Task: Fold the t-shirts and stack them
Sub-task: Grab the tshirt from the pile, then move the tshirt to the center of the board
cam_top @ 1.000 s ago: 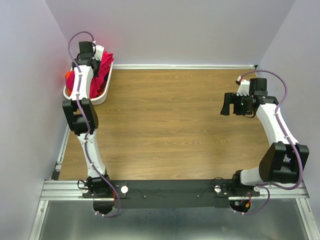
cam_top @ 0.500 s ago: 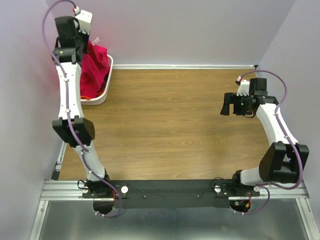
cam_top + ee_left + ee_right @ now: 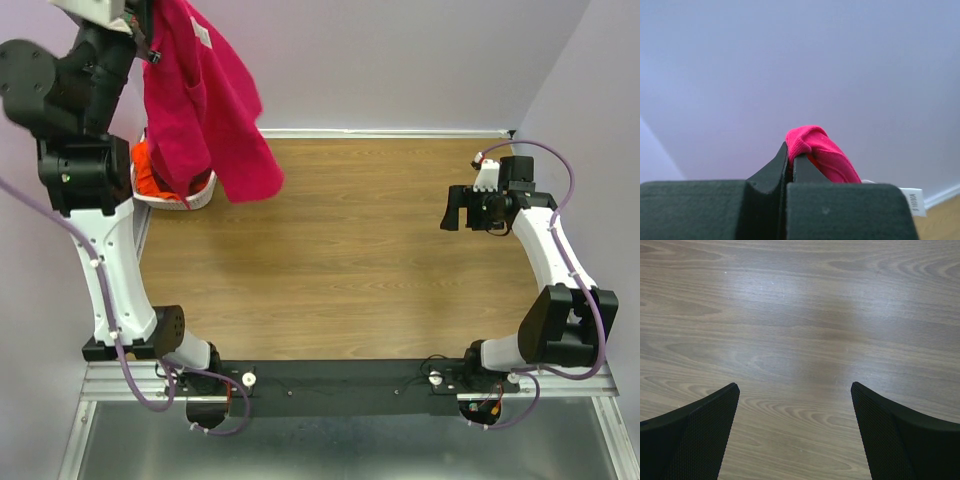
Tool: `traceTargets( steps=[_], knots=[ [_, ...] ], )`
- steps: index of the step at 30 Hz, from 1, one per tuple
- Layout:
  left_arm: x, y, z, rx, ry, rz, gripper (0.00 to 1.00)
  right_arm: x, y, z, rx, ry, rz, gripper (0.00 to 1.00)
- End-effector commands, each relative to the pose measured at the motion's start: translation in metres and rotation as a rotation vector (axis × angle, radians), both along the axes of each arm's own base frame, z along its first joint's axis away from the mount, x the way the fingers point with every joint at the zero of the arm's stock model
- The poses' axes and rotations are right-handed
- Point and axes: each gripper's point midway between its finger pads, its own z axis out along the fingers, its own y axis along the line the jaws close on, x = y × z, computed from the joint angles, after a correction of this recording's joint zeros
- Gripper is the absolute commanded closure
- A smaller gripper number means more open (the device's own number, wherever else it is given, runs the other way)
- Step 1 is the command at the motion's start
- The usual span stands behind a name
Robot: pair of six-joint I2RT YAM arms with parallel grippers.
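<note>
My left gripper (image 3: 150, 40) is raised high at the back left and is shut on the bright pinkish-red t-shirt (image 3: 205, 105), which hangs down in front of the wall above the table's back left. In the left wrist view the jaws pinch a fold of the pinkish-red t-shirt (image 3: 817, 150), with its white label (image 3: 912, 201) at the right. An orange t-shirt (image 3: 152, 178) lies in the white basket (image 3: 195, 197). My right gripper (image 3: 457, 212) is open and empty above the bare wood at the right; its fingers (image 3: 695, 432) show wide apart.
The white oval basket stands at the back left corner, partly hidden by the hanging shirt. The wooden table (image 3: 340, 260) is bounded by lilac walls at the back and sides. A black rail (image 3: 340, 385) runs along the near edge.
My left arm has swung up and towards the camera, pulling the pinkish-red t-shirt out of the basket until it hangs free. The right arm has not moved.
</note>
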Motion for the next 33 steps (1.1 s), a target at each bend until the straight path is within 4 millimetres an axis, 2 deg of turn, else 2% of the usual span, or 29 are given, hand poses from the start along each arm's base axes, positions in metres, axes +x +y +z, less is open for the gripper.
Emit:
traceTargets(
  steps=[1, 2, 6, 8, 9, 12, 13, 14, 16, 17, 19, 20, 21, 22, 24, 25, 26, 27, 28, 29, 31, 33],
  knots=[
    [-0.074, -0.043, 0.066, -0.066, -0.236, -0.263, 1.00, -0.006, 0.006, 0.008, 0.026, -0.010, 0.012, 0.00],
    [-0.085, -0.046, 0.076, -0.071, -0.279, -0.291, 1.00, -0.007, 0.006, 0.008, 0.026, -0.011, 0.012, 0.00],
    [-0.106, -0.057, 0.091, -0.114, -0.330, -0.402, 1.00, -0.008, 0.007, 0.008, 0.029, -0.011, 0.012, 0.00],
    [-0.110, -0.060, 0.095, -0.129, -0.348, -0.441, 1.00, -0.007, 0.007, 0.008, 0.029, -0.012, 0.014, 0.00],
    [-0.110, -0.064, 0.093, -0.123, -0.342, -0.456, 1.00, -0.007, 0.007, 0.008, 0.032, -0.009, 0.016, 0.00],
    [-0.086, -0.067, 0.068, -0.132, -0.245, -0.473, 1.00, -0.007, 0.008, 0.008, 0.034, -0.009, 0.016, 0.00],
    [-0.092, -0.069, 0.063, -0.119, -0.234, -0.481, 1.00, -0.006, 0.008, 0.008, 0.035, -0.011, 0.018, 0.00],
    [-0.073, -0.078, 0.040, -0.132, -0.157, -0.504, 1.00, -0.006, 0.008, 0.007, 0.036, -0.006, 0.018, 0.00],
    [-0.066, -0.088, 0.016, -0.115, -0.099, -0.538, 1.00, -0.006, 0.009, 0.006, 0.042, -0.004, 0.022, 0.00],
    [-0.056, -0.092, -0.009, -0.118, -0.030, -0.549, 1.00, -0.007, 0.009, 0.005, 0.041, -0.001, 0.026, 0.00],
    [-0.053, -0.105, -0.039, -0.098, 0.044, -0.595, 1.00, -0.007, 0.011, 0.003, 0.051, 0.006, 0.034, 0.00],
    [-0.043, -0.107, -0.073, -0.096, 0.121, -0.596, 1.00, -0.006, 0.012, 0.004, 0.055, 0.005, 0.037, 0.00],
    [-0.038, -0.109, -0.093, -0.083, 0.158, -0.592, 1.00, -0.005, 0.013, 0.005, 0.060, 0.003, 0.042, 0.00],
    [-0.028, -0.108, -0.129, -0.073, 0.229, -0.570, 1.00, -0.005, 0.014, 0.005, 0.064, 0.000, 0.047, 0.00],
    [-0.004, -0.097, -0.188, -0.047, 0.368, -0.465, 0.76, -0.006, 0.019, 0.008, 0.084, -0.006, 0.068, 0.00],
    [0.015, -0.091, -0.250, 0.026, 0.491, -0.404, 0.35, -0.006, 0.021, 0.008, 0.093, -0.007, 0.080, 0.00],
    [0.025, -0.084, -0.279, 0.067, 0.558, -0.359, 0.35, -0.007, 0.023, 0.009, 0.104, -0.009, 0.088, 0.00],
    [0.036, -0.077, -0.305, 0.100, 0.625, -0.313, 0.04, -0.008, 0.027, 0.010, 0.124, -0.010, 0.108, 0.00],
    [0.050, -0.061, -0.328, 0.104, 0.696, -0.210, 0.02, -0.009, 0.029, 0.011, 0.133, -0.009, 0.117, 0.00],
    [0.061, -0.052, -0.359, 0.147, 0.803, -0.171, 0.02, -0.009, 0.031, 0.011, 0.137, -0.009, 0.133, 0.00],
    [0.063, -0.047, -0.378, 0.200, 0.861, -0.176, 0.03, -0.014, 0.036, 0.013, 0.163, 0.000, 0.163, 0.00],
    [0.047, -0.056, -0.396, 0.304, 0.873, -0.270, 0.05, -0.015, 0.040, 0.017, 0.171, -0.009, 0.198, 0.00]
  ],
)
